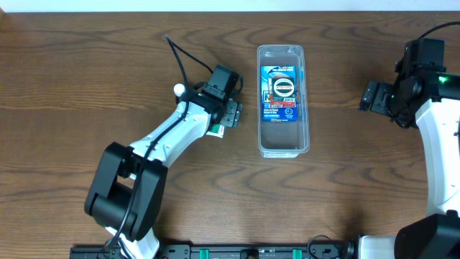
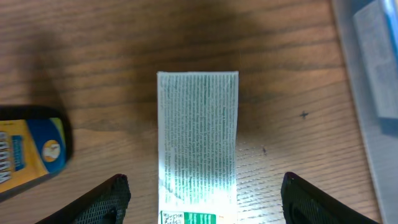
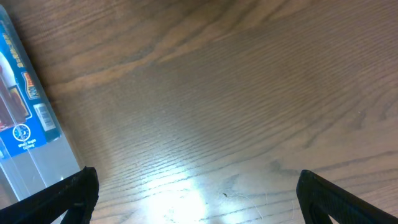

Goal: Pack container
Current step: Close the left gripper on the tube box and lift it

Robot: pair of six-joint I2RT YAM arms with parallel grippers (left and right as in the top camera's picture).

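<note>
Where one container [image 1: 283, 140] sits, two boxes [image 2: 198, 143] [image 2: 31, 152] nearby

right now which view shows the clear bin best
Overhead: the whole clear bin shows, rim and all, with a blue package inside. The left wrist view catches only a blurred strip at its right edge; the right wrist view only one end at its left edge.
</note>
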